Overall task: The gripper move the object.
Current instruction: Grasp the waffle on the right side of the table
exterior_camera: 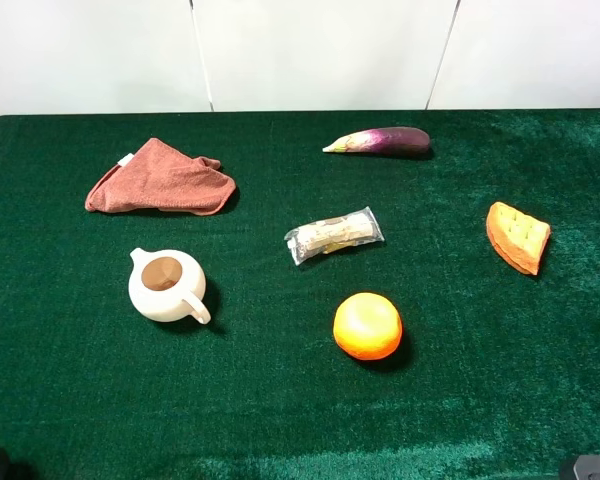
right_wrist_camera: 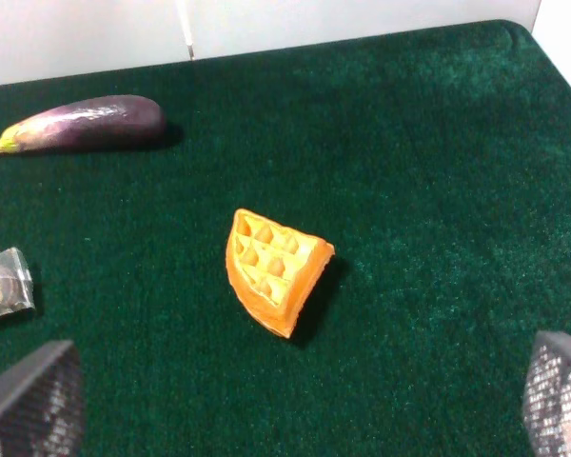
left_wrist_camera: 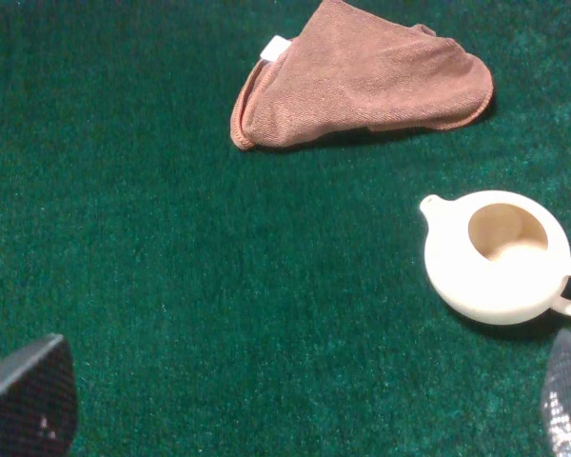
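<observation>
The object, a small orange wedge with a yellow grid-patterned top [exterior_camera: 517, 236], lies on the green cloth at the right side of the table. In the right wrist view the wedge [right_wrist_camera: 274, 268] lies ahead of my right gripper [right_wrist_camera: 295, 405], roughly centred between its fingers. That gripper is open and empty, and apart from the wedge; its black fingers [right_wrist_camera: 29, 405] show only at the frame's corners. My left gripper [left_wrist_camera: 305, 395] is open and empty over bare cloth, short of the white teapot. Neither gripper's fingers show in the exterior view.
A white teapot [exterior_camera: 166, 285] [left_wrist_camera: 500, 255] and a folded brown cloth [exterior_camera: 160, 178] [left_wrist_camera: 362, 76] lie on the left. A wrapped snack [exterior_camera: 334, 235] sits mid-table, a round orange fruit [exterior_camera: 367, 325] nearer the front, and an eggplant [exterior_camera: 382, 142] [right_wrist_camera: 81, 124] at the back.
</observation>
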Controlling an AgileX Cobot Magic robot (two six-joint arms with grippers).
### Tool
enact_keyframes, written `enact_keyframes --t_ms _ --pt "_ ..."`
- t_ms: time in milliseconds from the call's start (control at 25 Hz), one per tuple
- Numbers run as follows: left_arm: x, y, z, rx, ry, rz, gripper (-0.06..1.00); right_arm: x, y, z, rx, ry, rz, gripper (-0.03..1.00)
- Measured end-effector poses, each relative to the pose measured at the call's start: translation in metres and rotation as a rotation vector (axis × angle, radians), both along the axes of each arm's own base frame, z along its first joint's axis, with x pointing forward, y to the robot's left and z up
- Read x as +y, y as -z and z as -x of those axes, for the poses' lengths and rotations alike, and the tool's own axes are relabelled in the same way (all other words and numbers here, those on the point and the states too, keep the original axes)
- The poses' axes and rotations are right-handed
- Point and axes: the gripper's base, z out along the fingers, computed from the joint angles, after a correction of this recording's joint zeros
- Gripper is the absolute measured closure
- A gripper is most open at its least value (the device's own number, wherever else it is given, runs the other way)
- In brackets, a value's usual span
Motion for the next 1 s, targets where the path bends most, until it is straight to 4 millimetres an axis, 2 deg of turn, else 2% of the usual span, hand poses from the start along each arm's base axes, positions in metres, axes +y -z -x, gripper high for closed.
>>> enact_keyframes --t_ms 1000 --pt "0.0000 0.0000 0.0000 0.000 0.000 0.000 -0.05 0.0041 -0.0002 -0.0008 0.002 -0.030 -0.044 0.28"
